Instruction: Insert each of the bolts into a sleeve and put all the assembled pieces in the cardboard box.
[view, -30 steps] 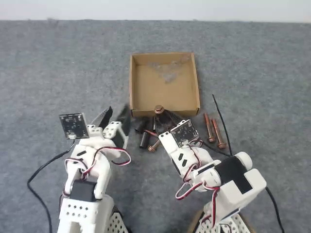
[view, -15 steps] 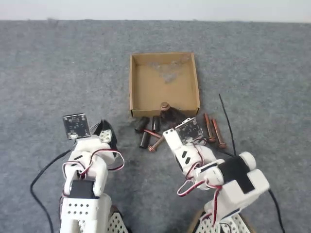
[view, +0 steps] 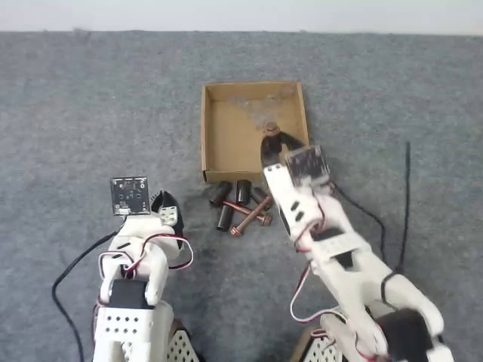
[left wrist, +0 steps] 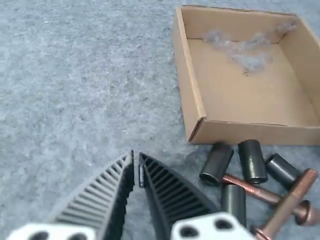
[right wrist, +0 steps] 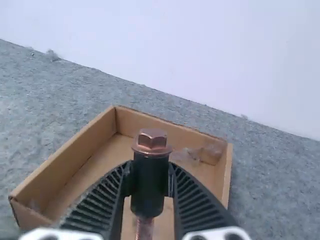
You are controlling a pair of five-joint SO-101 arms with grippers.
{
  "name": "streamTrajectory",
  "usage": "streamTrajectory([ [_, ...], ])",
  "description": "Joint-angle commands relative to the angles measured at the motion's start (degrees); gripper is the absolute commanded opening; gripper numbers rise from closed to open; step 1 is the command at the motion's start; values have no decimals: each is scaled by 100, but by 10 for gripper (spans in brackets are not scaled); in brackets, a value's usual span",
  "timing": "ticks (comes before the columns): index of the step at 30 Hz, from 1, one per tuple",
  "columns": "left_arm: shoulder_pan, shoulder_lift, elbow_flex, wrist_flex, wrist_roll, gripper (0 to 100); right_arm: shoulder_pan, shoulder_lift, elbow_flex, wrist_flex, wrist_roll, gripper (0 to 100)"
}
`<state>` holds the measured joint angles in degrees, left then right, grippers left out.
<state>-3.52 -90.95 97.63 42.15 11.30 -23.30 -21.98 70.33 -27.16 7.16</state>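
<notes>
The cardboard box [view: 205, 136] sits at the table's middle back. My right gripper [view: 273, 142] hangs over the box's near right part, shut on a black sleeve [right wrist: 148, 179] with a copper bolt [right wrist: 151, 141] through it, held upright above the box floor [right wrist: 100, 165]. Just in front of the box lie several loose black sleeves [view: 243, 190] [left wrist: 216, 163] and two copper bolts [view: 249, 216] [left wrist: 250, 184], crossed. My left gripper [view: 167, 204] [left wrist: 136, 167] is shut and empty, low over the carpet to the left of that pile.
Grey carpet covers the table, bare to the left of and behind the box. A bit of pale fluff [left wrist: 245, 47] lies in the box's far part. A black cable [view: 404, 204] runs along the right side, next to the right arm.
The right arm carried the bolt-and-sleeve piece from the box's front edge up and over the box. The left gripper went from open to shut and drew back.
</notes>
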Motion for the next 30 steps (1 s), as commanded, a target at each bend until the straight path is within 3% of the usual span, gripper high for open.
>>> streamTrajectory([
  [1, 44, 88, -66, 26, -149, 11, 84, -514, -1345, 1754, -35, 6],
  [6, 44, 88, -66, 44, -176, 11, 84, -66, -2857, 3644, -53, 6],
  [15, 44, 88, -66, 53, -176, 11, 497, 1807, -5864, 5895, -53, 6],
  [23, 44, 88, -66, 53, -176, 11, 681, 4136, -8334, 7574, -62, 8],
  [30, 44, 88, -66, 44, -176, 11, 655, 5095, -9503, 8602, -475, 35],
])
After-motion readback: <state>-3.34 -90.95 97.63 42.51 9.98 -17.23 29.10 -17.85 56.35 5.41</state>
